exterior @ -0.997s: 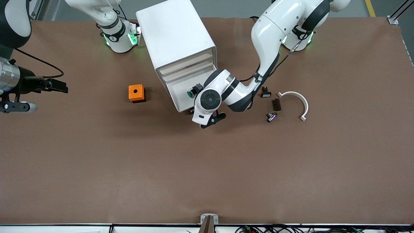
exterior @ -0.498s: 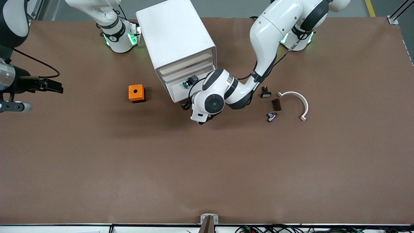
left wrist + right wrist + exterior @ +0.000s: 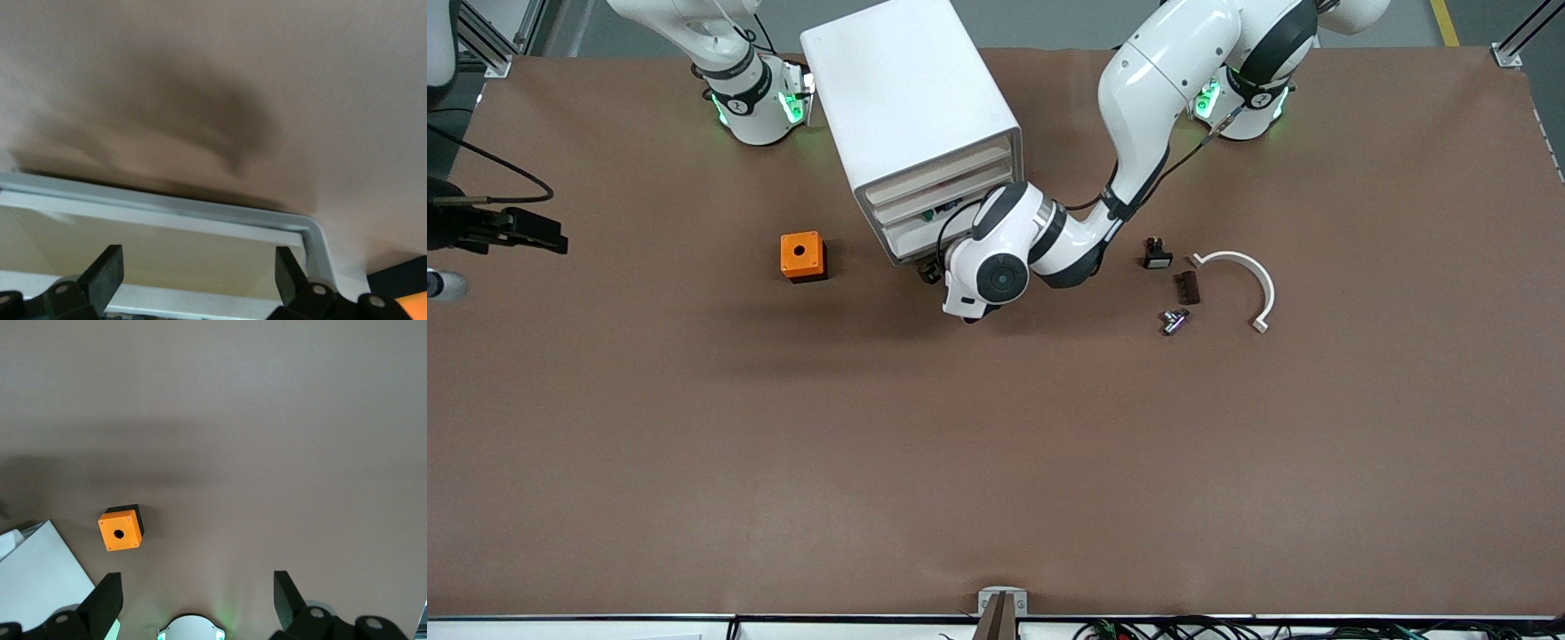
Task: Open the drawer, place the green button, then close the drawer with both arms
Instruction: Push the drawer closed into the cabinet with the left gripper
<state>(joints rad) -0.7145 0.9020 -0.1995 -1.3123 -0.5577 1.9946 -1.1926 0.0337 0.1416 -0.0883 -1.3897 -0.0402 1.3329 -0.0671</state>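
A brown table [image 3: 996,444] carried a white cabinet [image 3: 911,98] between the two arm bases. The bottom drawer [image 3: 914,240] was nearly shut, and the button [image 3: 930,214] showed only as a green and dark sliver in the gap above it. The left gripper [image 3: 193,283] was at the drawer front, fingers [image 3: 107,270] apart and empty, the drawer rim [image 3: 200,213] just beside them. The right gripper [image 3: 193,603] waited high over the right arm's end of the table, fingers [image 3: 107,593] spread and empty. An orange box [image 3: 802,256] sat on the table beside the cabinet.
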